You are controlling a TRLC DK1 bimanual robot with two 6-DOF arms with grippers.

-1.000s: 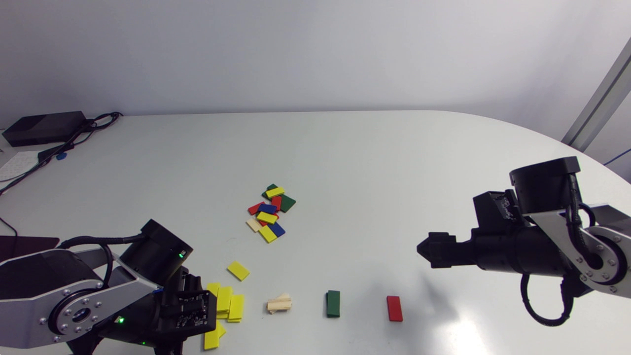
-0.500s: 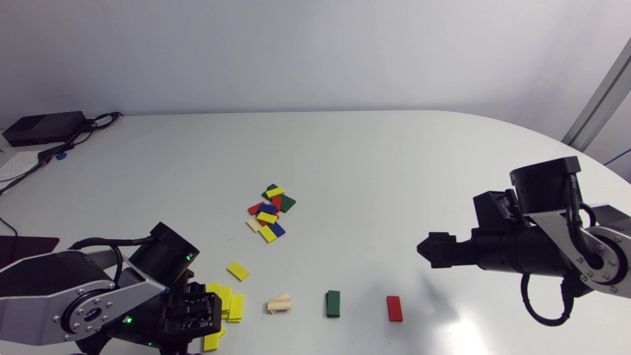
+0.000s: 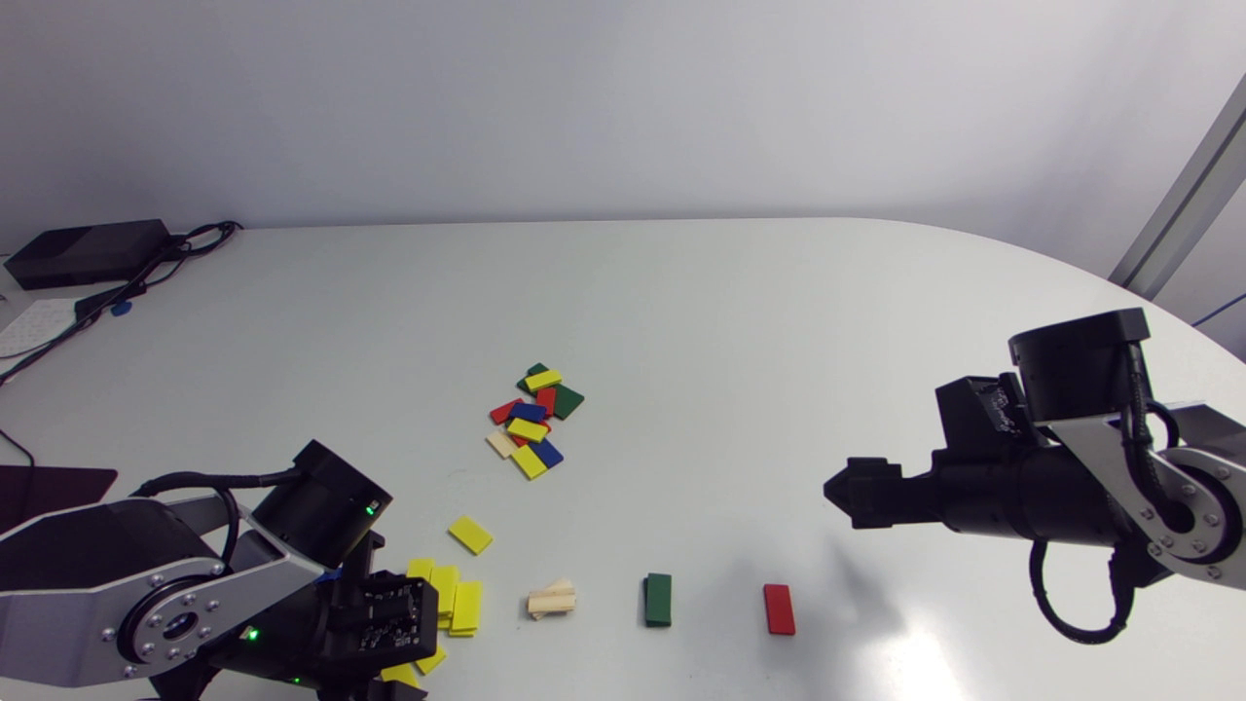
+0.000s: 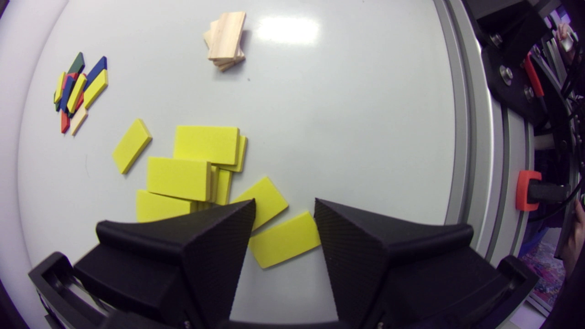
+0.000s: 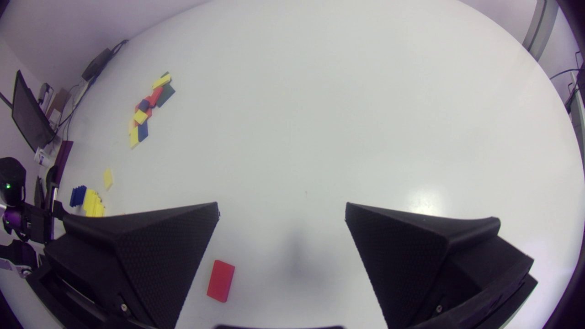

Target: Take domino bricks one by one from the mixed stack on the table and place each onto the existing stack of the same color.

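White table (image 3: 681,292), matte-to-satin, rounded far edge. Left arm (image 3: 146,594) low at the near-left corner. Right arm (image 3: 1071,467) level at the right side, well apart from the bricks.

Left gripper (image 4: 284,208): fingers half closed on the ends of one of two loose yellow bricks (image 4: 283,240) lying flat beside the yellow pile. Right gripper (image 5: 282,208): wide apart, empty, over bare table near the red brick (image 5: 220,281).

Yellow pile (image 4: 192,173): sprawled and overlapping, hardly a stack. Mixed stack (image 3: 533,419): mid-table, well apart from both grippers, plenty left in it. Wood stack (image 3: 552,599) skewed, green stack (image 3: 658,599) tidy, both in the near row with the red. Blue stack (image 5: 77,195) seen clearly only from the right wrist view, just beside the yellows. Stray yellow brick (image 3: 470,534) between pile and mixed stack.

Risks, as judgement:
- Sideways move from here: one fingertip sits over the edge of the other loose brick, so likely a shove into the pile.
- Flat bricks, little edge to grab: slipping out on lifting.
- Restacking onto that sprawl: sliding off again.

Surface: smooth, glare patch (image 3: 915,662) near the red brick, probably low grip.
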